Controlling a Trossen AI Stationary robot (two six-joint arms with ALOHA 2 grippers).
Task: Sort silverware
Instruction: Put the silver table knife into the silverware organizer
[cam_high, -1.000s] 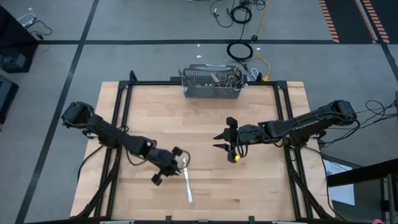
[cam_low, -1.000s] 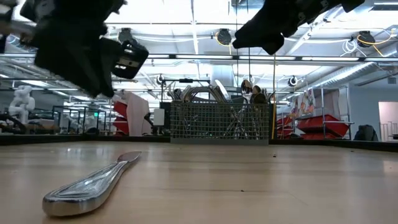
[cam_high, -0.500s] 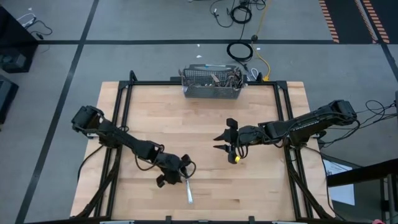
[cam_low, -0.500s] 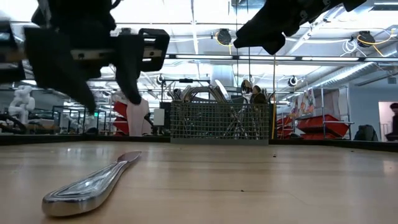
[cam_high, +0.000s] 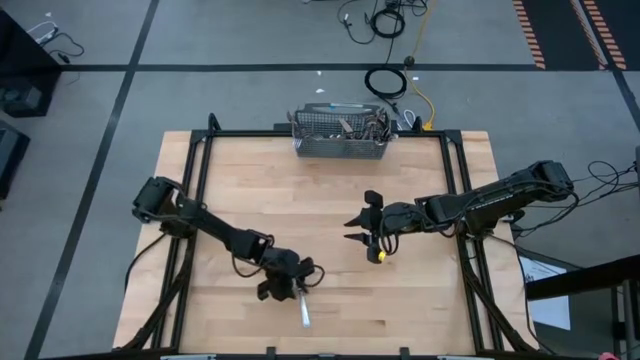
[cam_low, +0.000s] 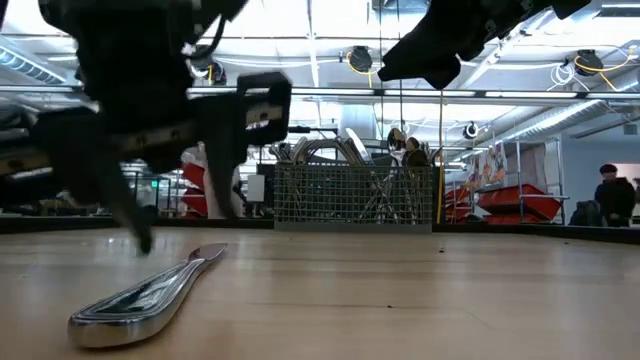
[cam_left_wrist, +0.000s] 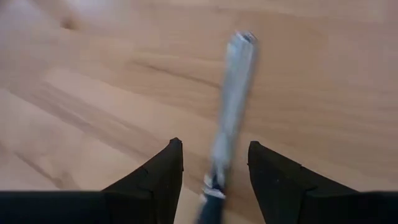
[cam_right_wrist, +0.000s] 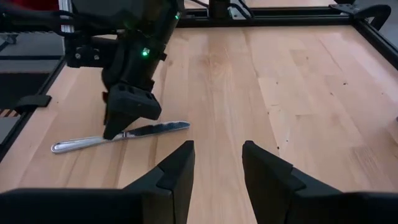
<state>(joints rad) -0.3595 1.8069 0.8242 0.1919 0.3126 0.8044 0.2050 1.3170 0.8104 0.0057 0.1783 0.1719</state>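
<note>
Table knife (cam_high: 303, 312) lies flat on the wooden table (cam_high: 330, 190), near the front edge, left of centre. Handle end points toward the front edge, blade end sits under the left gripper (cam_high: 290, 290). In the low view the knife (cam_low: 150, 295) rests on its side, handle nearest the camera, blade tip away.

Left gripper is down low over the blade end of the knife. Fingers stand apart, one on each side of the knife, not clamped on it. Left wrist view shows both dark fingers (cam_left_wrist: 163, 180) spread with the knife (cam_left_wrist: 231, 112) running up between them, knife flat on the wood. In the right wrist view the left gripper (cam_right_wrist: 127, 115) has its fingertips at the table right at the knife (cam_right_wrist: 121, 137); whether they touch the metal I cannot tell.

Right gripper (cam_high: 362, 228) hangs above the table right of centre, well apart from the knife. Its fingers (cam_right_wrist: 177, 171) stand partly apart with bare wood showing between them, holding nothing. A small yellow piece (cam_high: 380, 254) shows on that arm near the gripper.

Grey wire-mesh basket (cam_high: 340, 135) sits at the far edge of the table, centre. More silverware (cam_low: 400, 145) stands upright in it, handles and heads sticking out above the rim, in the low view. A person (cam_low: 610, 195) stands in the room far behind the table.
</note>
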